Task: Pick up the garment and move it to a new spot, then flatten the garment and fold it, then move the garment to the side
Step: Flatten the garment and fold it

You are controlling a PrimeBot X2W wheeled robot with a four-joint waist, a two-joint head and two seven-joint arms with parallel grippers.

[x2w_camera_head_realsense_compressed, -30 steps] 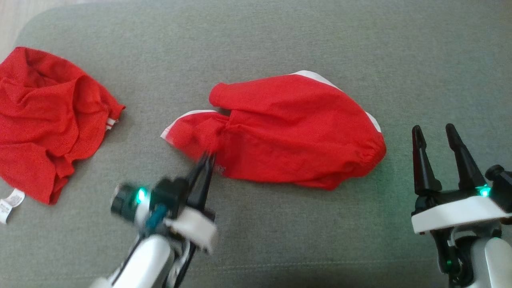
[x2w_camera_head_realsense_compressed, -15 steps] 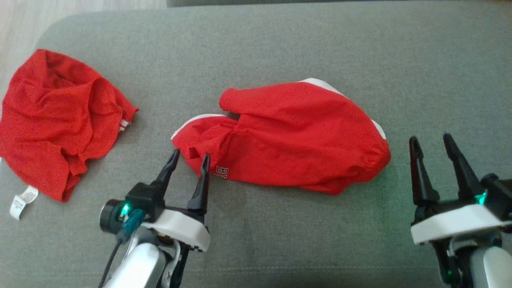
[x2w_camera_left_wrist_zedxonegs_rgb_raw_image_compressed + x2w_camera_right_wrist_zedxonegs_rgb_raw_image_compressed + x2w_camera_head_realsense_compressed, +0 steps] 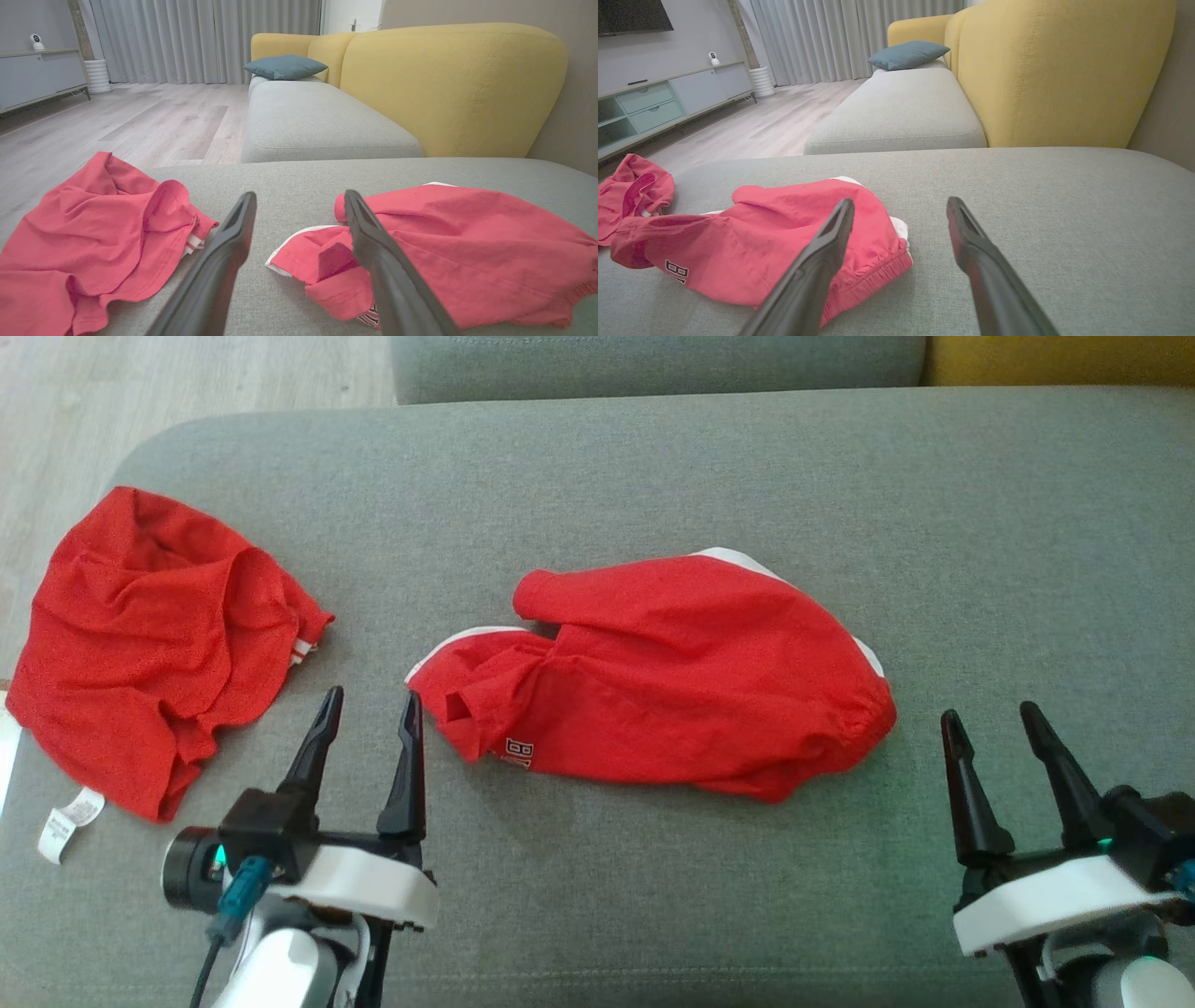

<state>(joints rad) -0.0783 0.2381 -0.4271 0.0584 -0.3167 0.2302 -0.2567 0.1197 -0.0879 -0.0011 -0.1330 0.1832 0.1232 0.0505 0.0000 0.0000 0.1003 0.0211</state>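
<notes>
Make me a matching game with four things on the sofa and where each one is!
Things:
1. white-trimmed garment
2. crumpled red garment
3. blue cushion
4. white label

Places:
A. far off on the other seat, beside the yellow backrest
B. left end of the grey seat, near the wood floor
C. middle of the grey seat
D. poking out at the crumpled red garment's near edge

Pairs: 1-C, 2-B, 3-A, 4-D
</notes>
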